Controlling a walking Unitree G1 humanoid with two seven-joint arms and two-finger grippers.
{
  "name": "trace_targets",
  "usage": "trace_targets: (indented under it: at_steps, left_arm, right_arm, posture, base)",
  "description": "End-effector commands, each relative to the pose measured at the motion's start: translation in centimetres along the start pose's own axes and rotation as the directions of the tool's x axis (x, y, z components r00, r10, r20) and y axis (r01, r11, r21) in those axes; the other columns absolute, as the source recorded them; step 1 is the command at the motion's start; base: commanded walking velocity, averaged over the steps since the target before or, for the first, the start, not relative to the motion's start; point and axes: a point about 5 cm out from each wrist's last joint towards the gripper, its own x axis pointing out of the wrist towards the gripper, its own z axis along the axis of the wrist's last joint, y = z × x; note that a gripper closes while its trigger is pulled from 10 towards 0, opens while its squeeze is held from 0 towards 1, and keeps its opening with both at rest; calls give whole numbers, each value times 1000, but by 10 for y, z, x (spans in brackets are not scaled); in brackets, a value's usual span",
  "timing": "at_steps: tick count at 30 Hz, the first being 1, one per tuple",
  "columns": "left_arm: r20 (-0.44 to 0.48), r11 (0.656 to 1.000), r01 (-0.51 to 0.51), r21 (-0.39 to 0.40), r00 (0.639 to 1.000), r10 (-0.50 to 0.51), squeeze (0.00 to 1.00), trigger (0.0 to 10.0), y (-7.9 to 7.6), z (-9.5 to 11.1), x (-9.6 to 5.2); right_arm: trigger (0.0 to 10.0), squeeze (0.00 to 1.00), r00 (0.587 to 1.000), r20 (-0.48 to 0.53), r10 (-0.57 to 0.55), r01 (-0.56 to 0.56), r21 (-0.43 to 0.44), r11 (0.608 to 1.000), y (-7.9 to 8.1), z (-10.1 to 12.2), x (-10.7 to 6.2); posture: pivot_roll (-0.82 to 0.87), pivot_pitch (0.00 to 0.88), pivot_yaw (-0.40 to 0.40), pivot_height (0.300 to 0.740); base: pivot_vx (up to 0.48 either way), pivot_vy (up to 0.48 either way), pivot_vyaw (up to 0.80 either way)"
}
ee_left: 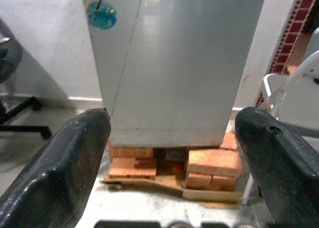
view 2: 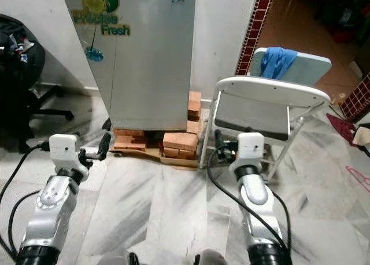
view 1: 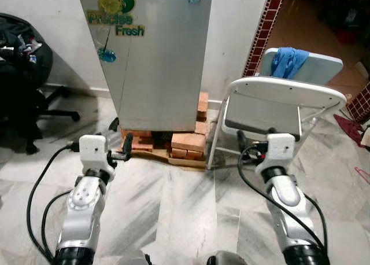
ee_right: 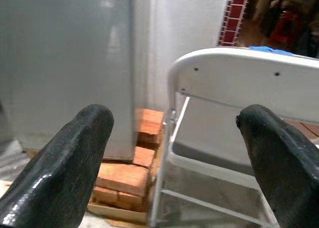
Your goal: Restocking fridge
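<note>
A silver fridge with its door closed stands ahead against the wall, raised on red bricks and a wooden board. It bears a "Fresh" sticker near the top. My left gripper is held out low in front of the fridge's left corner, open and holding nothing; its fingers frame the fridge base in the left wrist view. My right gripper is open too, empty, just short of the white folding chair; its fingers frame the chair back.
The white folding chair right of the fridge has a blue cloth on a pale panel behind it. A black office chair piled with dark things is at the left. The floor is grey marble. A red-tiled pillar edges a doorway behind.
</note>
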Motion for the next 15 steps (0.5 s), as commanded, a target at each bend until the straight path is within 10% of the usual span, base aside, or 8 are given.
trace_targets:
  at_steps: [1,15]
  left_arm:
    - [10,1000,2,5,1000,-2,0,10000,1,4,-2]
    - [-18,999,27,27,999,-27,0,10000,-2,0,-13]
  right_arm:
    - [10000,0,1000,13,-16,16,1,1000,-6,5,-3]
    - [10000,0,997,-31,-65,65,-11,998,-21,-3,-31]
  posture:
    - [-60,29,20,740]
    - [-62,17,40,740]
  base:
    - [0,0,0]
    - [0,0,0]
